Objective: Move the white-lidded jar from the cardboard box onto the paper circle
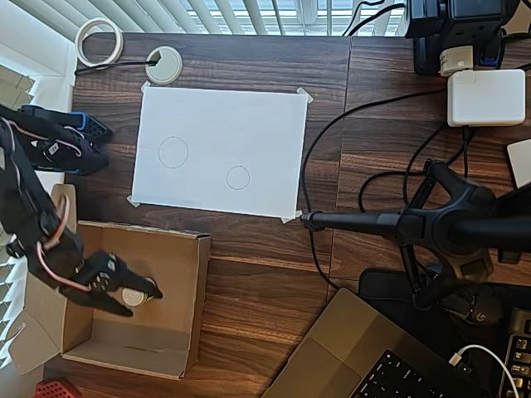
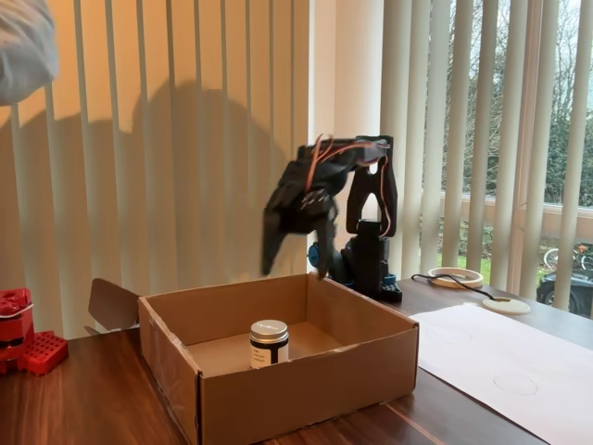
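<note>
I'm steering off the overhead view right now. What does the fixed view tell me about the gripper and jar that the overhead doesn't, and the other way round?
Fixed view alone: the gripper hangs open, well above the white-lidded jar, with clear air between them; the jar stands upright on the floor of the cardboard box.

Overhead alone: the fingers straddle the jar's lid in plan, and the paper circle lies across the table from the box.

Both: jar in the box, ungrasped.

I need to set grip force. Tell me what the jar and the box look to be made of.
Jar: a pale matte lid, perhaps metal or plastic, over dark glossy sides that catch light, likely glass or hard plastic. Box: plain brown cardboard, dull finish, folded flaps. The claw hangs open above them.
</note>
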